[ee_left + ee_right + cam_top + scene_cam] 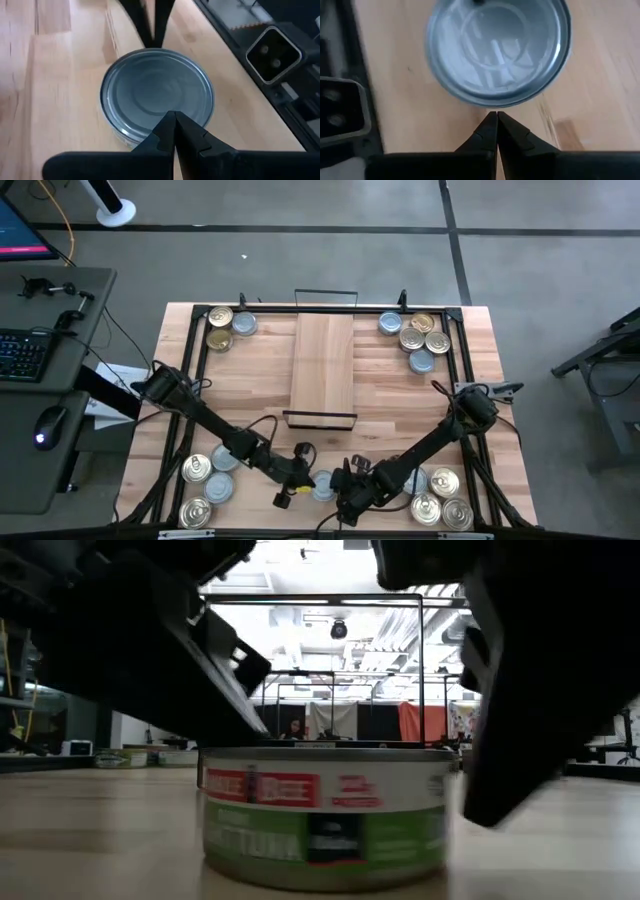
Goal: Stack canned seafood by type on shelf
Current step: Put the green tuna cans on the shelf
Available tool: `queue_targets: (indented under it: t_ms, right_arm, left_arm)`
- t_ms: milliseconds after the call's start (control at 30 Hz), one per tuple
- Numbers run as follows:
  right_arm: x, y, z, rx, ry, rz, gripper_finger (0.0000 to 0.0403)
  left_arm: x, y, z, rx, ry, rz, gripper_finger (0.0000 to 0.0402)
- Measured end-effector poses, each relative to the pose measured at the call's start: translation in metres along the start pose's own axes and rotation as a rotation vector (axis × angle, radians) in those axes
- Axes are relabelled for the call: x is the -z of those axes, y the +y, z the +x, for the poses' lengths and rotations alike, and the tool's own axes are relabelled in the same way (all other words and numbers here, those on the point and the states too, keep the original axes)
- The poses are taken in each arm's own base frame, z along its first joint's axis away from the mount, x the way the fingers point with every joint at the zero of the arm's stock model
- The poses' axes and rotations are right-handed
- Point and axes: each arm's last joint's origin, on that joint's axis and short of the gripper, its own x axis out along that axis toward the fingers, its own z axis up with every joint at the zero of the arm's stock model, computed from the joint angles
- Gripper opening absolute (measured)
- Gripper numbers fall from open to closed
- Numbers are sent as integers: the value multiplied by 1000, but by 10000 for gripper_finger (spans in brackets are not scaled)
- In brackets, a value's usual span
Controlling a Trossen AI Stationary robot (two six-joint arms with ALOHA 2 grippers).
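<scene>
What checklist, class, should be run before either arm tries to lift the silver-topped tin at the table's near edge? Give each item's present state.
1. Left gripper open for a grasp: not ok, shut.
2. Right gripper open for a grasp: not ok, shut.
3. Tin upright, flat on the table: ok.
4. Tin free of other tins: ok, it stands alone between the arms.
5. Shelf top bare for stacking: ok.
6. Tin's type readable: cannot tell; green label, words blurred.
</scene>
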Motion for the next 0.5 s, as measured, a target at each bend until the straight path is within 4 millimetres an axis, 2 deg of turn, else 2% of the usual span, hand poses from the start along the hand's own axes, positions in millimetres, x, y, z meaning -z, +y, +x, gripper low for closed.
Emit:
queue_targets:
  t_ms: [167, 500]
  right_arm:
    - [-9, 6, -6, -26, -28, -49, 0]
    - [-43, 19, -28, -81, -134, -116, 0]
  left_arm:
    - [3, -2, -2, -15, 39, 4, 0]
    - [4, 0, -10, -49, 105, 31, 0]
